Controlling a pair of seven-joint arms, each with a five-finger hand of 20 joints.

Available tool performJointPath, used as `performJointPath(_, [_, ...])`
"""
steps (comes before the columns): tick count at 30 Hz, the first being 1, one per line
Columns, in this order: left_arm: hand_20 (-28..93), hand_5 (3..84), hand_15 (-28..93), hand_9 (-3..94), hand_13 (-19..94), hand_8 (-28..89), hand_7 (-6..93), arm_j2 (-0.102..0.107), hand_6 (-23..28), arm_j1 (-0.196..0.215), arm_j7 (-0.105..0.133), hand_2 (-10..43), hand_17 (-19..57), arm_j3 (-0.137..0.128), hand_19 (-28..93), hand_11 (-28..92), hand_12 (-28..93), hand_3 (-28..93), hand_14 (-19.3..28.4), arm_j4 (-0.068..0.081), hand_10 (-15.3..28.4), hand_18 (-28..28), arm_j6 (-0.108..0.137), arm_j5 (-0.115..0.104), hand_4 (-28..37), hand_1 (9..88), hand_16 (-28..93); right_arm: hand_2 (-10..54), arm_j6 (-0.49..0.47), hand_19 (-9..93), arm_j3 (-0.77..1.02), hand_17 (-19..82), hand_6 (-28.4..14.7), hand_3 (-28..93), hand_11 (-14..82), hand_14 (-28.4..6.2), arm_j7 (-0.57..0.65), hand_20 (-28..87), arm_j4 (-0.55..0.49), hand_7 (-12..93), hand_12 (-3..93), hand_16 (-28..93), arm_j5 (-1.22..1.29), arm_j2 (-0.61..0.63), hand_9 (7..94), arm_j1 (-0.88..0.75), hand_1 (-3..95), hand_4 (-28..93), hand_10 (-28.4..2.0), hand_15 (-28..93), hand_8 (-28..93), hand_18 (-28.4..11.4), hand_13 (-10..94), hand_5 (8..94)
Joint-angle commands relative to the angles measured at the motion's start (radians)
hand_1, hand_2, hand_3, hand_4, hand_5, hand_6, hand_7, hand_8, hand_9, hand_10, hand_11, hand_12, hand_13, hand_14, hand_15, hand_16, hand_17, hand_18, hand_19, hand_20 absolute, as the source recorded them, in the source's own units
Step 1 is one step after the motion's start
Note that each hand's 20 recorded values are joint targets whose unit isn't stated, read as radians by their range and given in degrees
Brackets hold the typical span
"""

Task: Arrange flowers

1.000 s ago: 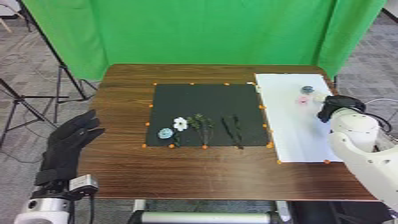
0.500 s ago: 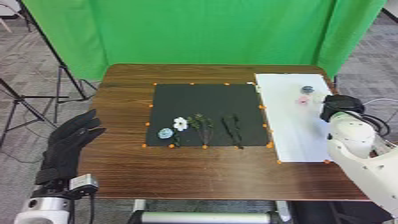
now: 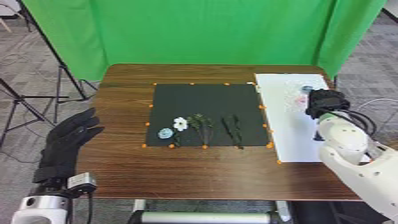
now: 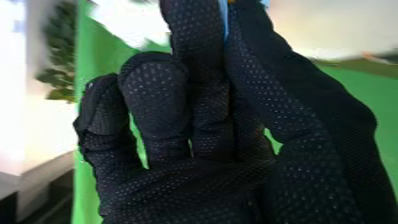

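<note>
Black mat (image 3: 182,100) on a brown wooden counter (image 3: 178,175), carrying a pale blue flower (image 3: 165,133) near its front edge. Just beside that flower were a white bloom (image 3: 180,123), leafy green sprigs (image 3: 201,124) and dark slender stems (image 3: 234,131). Right of the mat, a long white sheet (image 3: 289,135) held a grey-blue flower (image 3: 307,89) and a soft pink one (image 3: 300,101), small and blurred. The right hand (image 3: 327,102), in black fabric, was over the sheet, beside these two; whether it gripped anything could not be told. The left hand (image 3: 60,152) was left of the mat, its fingers bent toward its thumb. Small orange dots (image 3: 144,145) marked the mat's edges. Behind the mat hung a green curtain (image 3: 213,35); farther left, black stands (image 3: 60,75) stood on grey carpet (image 3: 22,150).
</note>
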Motion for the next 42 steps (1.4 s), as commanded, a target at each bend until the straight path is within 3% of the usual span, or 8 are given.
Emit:
performJointPath(1, [10,35.6,61,31.8,22,-13,21.3,0.0,7.0,0.027,0.009,1.3,-11.9,-0.006,53,34,10,83,24.0,-0.011,18.0,20.3,0.008,-0.006,-21.1,27.8,-13,-5.9,0.045,91,-0.048,33,2.6,74,24.5,-6.3,-0.056,32,-0.078,27,29.9,23,-0.021,-0.004,87.7,0.079,52.8,-28,-6.8,74,-1,-20.5,70,77.5])
performJointPath(7, [10,35.6,61,31.8,22,-13,21.2,-0.007,7.1,0.042,0.003,1.4,-11.9,-0.026,53,34,10,83,23.9,-0.017,18.0,20.3,0.007,-0.002,-21.1,27.8,-13,-6.0,0.057,91,-0.125,33,2.5,75,24.6,-6.5,-0.109,32,-0.146,26,29.7,23,0.002,-0.048,87.8,0.132,52.7,-28,-7.1,74,-1,-20.6,70,77.9])
performJointPath(13, [10,35.6,61,31.8,22,-13,21.2,-0.011,7.0,0.051,-0.007,1.3,-11.9,-0.042,53,34,10,83,23.9,-0.02,18.0,20.3,0.005,0.0,-21.0,27.7,-13,-6.2,0.056,91,-0.274,33,2.4,76,24.6,-6.7,-0.179,32,-0.171,26,29.9,23,0.009,-0.17,87.8,0.227,52.4,-28,-7.2,75,-1,-20.7,70,78.1])
performJointPath(24, [10,35.7,61,31.8,22,-13,21.1,-0.017,7.0,-0.001,-0.049,1.1,-11.9,-0.039,53,34,10,83,23.9,-0.012,17.9,20.3,-0.021,0.027,-21.1,27.6,-13,-6.2,0.051,91,-0.377,32,2.4,76,24.4,-6.8,-0.203,31,-0.033,26,29.7,23,-0.065,-0.432,87.8,0.298,51.8,-28,-7.0,75,-1,-20.7,70,78.0])
performJointPath(30, [10,35.7,61,31.8,22,-13,21.0,-0.028,7.0,0.004,-0.054,1.0,-11.9,-0.049,53,34,10,83,23.8,-0.01,17.9,20.2,-0.028,0.028,-21.2,27.5,-13,-6.2,0.044,91,-0.4,32,2.5,76,24.4,-6.9,-0.18,31,0.011,26,29.9,23,-0.074,-0.487,87.6,0.318,51.6,-28,-6.9,75,-1,-20.6,69,77.8])
performJointPath(38, [11,35.8,61,31.8,22,-13,20.9,-0.034,7.1,-0.059,-0.081,0.9,-11.9,-0.018,53,34,10,84,23.8,0.01,17.9,20.2,-0.06,0.049,-21.3,27.5,-13,-6.2,0.027,91,-0.382,32,2.5,76,24.1,-6.9,-0.173,31,0.069,26,30.1,23,-0.104,-0.518,87.4,0.296,51.3,-28,-6.7,75,-1,-20.8,69,77.7])
performJointPath(42, [11,35.8,61,31.8,22,-13,21.0,-0.038,7.0,-0.054,-0.086,0.9,-11.9,-0.03,53,34,10,84,23.7,0.01,17.8,20.2,-0.062,0.052,-21.3,27.5,-13,-6.2,0.014,91,-0.377,32,2.5,76,24.1,-7.0,-0.148,31,0.091,26,30.2,23,-0.091,-0.535,87.3,0.29,51.3,-28,-6.7,75,-1,-20.8,69,77.6])
